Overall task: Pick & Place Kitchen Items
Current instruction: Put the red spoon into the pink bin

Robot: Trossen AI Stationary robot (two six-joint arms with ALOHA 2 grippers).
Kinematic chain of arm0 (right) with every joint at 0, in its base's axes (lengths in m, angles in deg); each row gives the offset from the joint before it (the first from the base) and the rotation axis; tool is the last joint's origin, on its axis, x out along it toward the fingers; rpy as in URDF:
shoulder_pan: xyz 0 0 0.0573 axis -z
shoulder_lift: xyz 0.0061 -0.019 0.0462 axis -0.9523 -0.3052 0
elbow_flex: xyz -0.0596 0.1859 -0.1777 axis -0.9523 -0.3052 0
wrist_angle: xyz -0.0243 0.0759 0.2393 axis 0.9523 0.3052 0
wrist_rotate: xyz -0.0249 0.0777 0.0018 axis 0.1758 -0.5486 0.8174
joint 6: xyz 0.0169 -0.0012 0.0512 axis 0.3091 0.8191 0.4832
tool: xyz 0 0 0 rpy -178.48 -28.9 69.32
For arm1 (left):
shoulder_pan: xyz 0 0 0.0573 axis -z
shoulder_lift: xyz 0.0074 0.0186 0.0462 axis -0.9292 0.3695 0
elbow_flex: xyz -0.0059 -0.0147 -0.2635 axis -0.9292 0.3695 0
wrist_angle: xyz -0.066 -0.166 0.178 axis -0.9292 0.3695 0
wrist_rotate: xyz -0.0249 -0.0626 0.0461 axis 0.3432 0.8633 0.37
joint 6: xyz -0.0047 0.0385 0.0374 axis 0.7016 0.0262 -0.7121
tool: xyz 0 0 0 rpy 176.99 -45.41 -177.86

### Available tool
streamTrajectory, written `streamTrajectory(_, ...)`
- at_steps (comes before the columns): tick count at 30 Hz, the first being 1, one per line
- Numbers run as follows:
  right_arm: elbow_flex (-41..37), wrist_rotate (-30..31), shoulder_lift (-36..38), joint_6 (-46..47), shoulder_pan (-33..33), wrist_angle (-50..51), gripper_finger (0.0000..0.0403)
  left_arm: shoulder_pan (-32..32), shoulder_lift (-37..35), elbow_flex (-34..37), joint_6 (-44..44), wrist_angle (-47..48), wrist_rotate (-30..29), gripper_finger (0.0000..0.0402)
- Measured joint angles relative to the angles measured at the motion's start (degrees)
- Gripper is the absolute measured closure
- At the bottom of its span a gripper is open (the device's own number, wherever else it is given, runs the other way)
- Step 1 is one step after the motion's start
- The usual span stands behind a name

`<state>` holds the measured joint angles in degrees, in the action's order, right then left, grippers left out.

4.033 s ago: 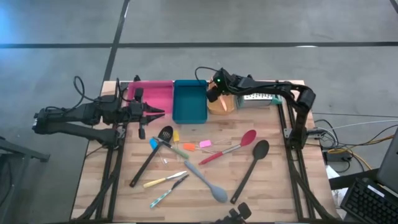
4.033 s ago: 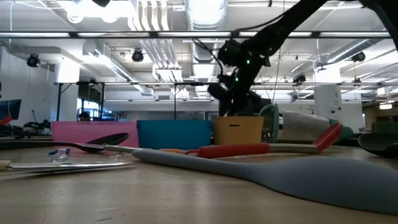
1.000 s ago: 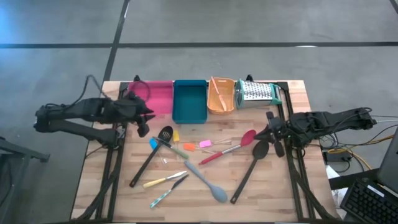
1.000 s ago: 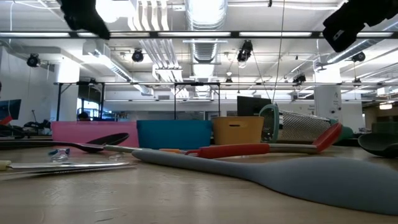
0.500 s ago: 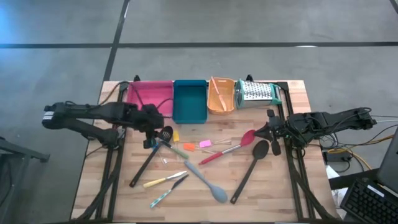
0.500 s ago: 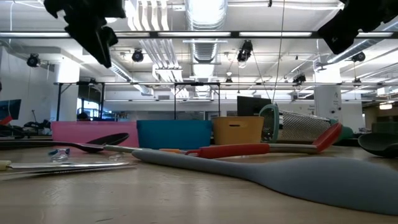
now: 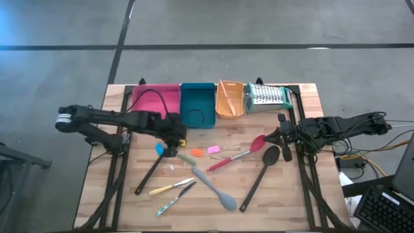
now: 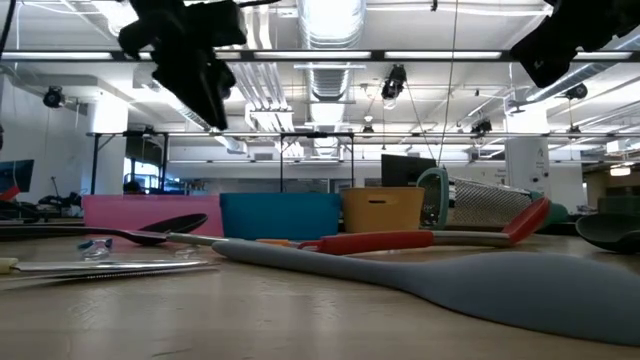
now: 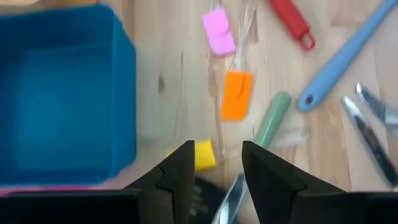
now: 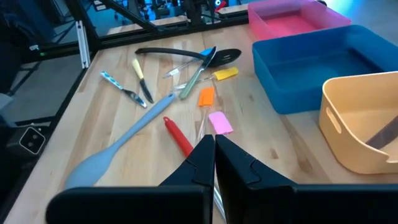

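Loose kitchen items lie flat on the wooden table: a black slotted spoon (image 7: 152, 171), a long black spoon (image 7: 261, 172), a grey spoon (image 7: 214, 188), a red-headed spatula (image 7: 240, 154), small orange (image 9: 237, 94) and pink (image 9: 219, 32) pieces, a yellow piece (image 9: 202, 154) and a yellow-handled knife (image 7: 168, 188). My left gripper (image 9: 217, 165) hangs open above the slotted spoon's head, pointing down, the yellow piece showing between its fingers. My right gripper (image 10: 214, 149) stays shut above the table's right side, near the black spoon's bowl.
Along the far edge stand a pink tray (image 7: 160, 100), a teal tray (image 7: 197, 105), an orange tray (image 7: 229, 101) with a utensil inside, and a metal grater (image 7: 267, 96). Bare wood shows at the near left and near right.
My left gripper has come down from above the near edge of the pink tray, with little sideways movement, and now hangs over the slotted spoon's head. The utensils lie as before.
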<state>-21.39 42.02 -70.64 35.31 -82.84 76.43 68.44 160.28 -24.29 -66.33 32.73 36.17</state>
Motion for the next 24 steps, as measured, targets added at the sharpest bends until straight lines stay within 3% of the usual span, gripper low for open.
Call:
streamTrajectory(7, 0.0, 0.0, 0.0, 0.02, 0.0, -0.03, 0.0394, 0.11, 2.66, 0.22, 2.63, -15.38, 10.54, 0.0264)
streamTrajectory(14, 0.0, 0.01, 0.0, 0.02, 0.0, -0.28, 0.0394, 0.21, 9.6, -0.17, 6.77, -34.22, 10.47, 0.0264)
streamTrajectory(20, 0.0, 0.02, 0.0, 0.26, 0.0, -0.41, 0.0394, 0.22, 15.44, -4.63, 6.35, -32.04, 10.69, 0.0264)
streamTrajectory(24, -0.02, 0.05, -0.77, 3.08, 0.0, -1.7, 0.0394, 0.48, 14.93, -5.85, 3.52, -27.9, 11.75, 0.0264)
